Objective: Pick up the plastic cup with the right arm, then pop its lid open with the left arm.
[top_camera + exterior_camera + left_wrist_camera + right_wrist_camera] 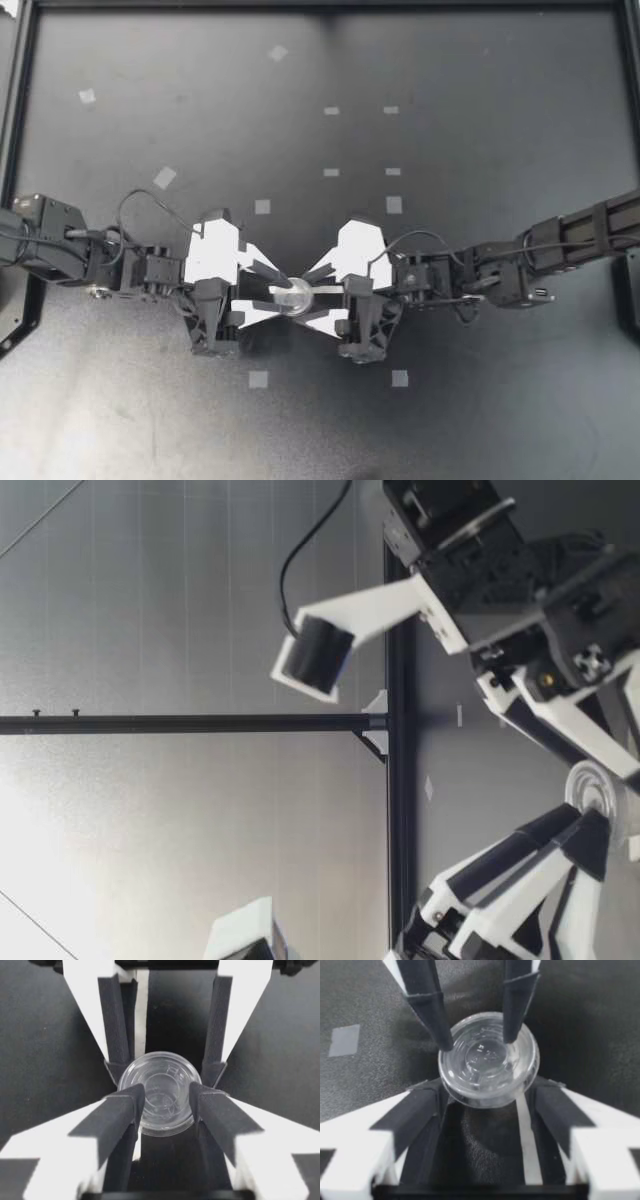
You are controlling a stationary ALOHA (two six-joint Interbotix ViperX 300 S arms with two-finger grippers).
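Note:
A small clear plastic cup (pixel 297 297) is upright between my two grippers, which meet nose to nose at mid-table. My left gripper (pixel 283 293) is shut on it: in the left wrist view its dark pads (pixel 131 1105) press the cup (pixel 161 1090) from both sides. My right gripper (pixel 312 296) stands open, its fingers (pixel 427 1105) flanking the wide rim of the cup (pixel 487 1057). Whether they touch the rim is unclear. The low view shows the cup (pixel 597 792) between a left finger (pixel 520 855) and a right finger (pixel 585 730).
The black table (pixel 480 100) carries several white tape squares, two of them (pixel 258 379) (pixel 399 378) just in front of the grippers. A black frame rail (pixel 320 5) runs along the far edge and down both sides.

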